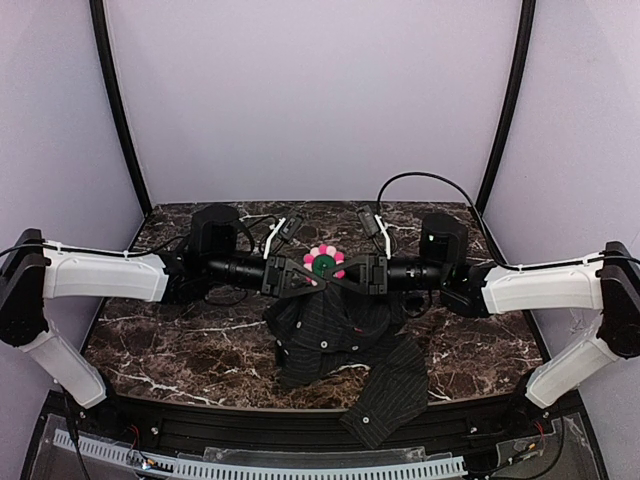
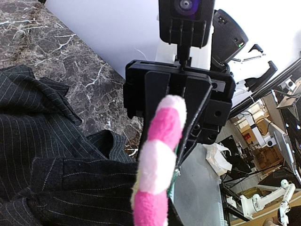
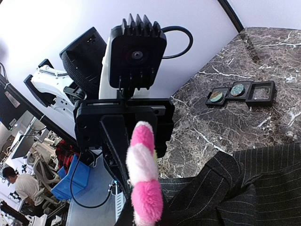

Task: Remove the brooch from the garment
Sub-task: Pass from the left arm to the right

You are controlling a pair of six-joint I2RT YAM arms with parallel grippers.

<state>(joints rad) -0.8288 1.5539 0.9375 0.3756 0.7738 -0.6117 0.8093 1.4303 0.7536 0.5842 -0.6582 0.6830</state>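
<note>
The brooch (image 1: 322, 263), a ring of pink and pale pink petals round a green centre, is held up between my two grippers above the dark pinstriped garment (image 1: 335, 335). The garment hangs from them down to the table. In the left wrist view the brooch (image 2: 159, 155) is edge-on, with the right gripper's black fingers (image 2: 155, 101) closed on either side of it. In the right wrist view the brooch (image 3: 143, 174) is edge-on too. My left gripper (image 1: 303, 277) is closed on the fabric beside it. My right gripper (image 1: 347, 272) is at the brooch. My own fingertips are hidden under fabric.
Three small black square trays (image 3: 240, 92) lie in a row on the marble table (image 1: 180, 340) beyond the garment. A sleeve (image 1: 390, 395) reaches the table's front edge. White walls and black poles surround the table.
</note>
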